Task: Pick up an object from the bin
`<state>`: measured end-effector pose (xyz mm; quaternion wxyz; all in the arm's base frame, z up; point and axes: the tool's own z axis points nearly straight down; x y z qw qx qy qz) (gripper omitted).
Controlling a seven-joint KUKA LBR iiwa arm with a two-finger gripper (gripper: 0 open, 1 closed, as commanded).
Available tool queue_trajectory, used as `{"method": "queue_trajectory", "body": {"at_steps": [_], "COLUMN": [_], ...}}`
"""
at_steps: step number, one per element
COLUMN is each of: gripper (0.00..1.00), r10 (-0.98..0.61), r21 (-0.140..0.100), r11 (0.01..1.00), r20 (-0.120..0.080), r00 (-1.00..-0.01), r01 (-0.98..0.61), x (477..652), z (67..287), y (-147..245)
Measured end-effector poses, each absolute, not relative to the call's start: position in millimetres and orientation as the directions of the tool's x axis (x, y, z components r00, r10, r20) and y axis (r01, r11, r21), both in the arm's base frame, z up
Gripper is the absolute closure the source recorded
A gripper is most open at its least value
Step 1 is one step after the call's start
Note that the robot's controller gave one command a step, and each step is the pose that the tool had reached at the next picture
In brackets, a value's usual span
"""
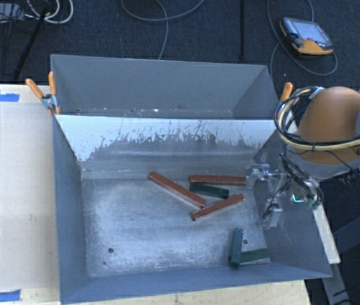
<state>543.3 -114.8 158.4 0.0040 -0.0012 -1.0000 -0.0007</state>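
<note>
My gripper (270, 199) hangs over the bin's right slope, just right of the things in the middle and with nothing seen in it. Nearest to it lies a short brown stick (217, 207), slanting up to the right. Above that a dark green block (209, 190) lies flat, with another brown stick (216, 180) along its upper side. A longer brown stick (174, 189) runs diagonally from the upper left to meet them. Below the gripper, near the front right corner, lie two dark green blocks, meeting in an L.
The arm with its orange cover and cables stands over the bin's right rim. The bin's walls slope steeply down to the floor. The left half of the floor is bare grey metal.
</note>
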Motion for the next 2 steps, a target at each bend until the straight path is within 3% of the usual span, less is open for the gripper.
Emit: {"method": "queue_trajectory", "body": {"at_steps": [1, 2], "gripper": [0.0, 0.0], "r10": [-0.105, -0.472], "r21": [0.002, 0.0], "r11": [0.994, 0.882], "r20": [-0.004, -0.003], "r00": [-0.994, -0.882], "r01": [-0.105, -0.472], "x": [590.5, 581.3], "z": [67.8, 100.6], "y": [-60.8, -57.1]}}
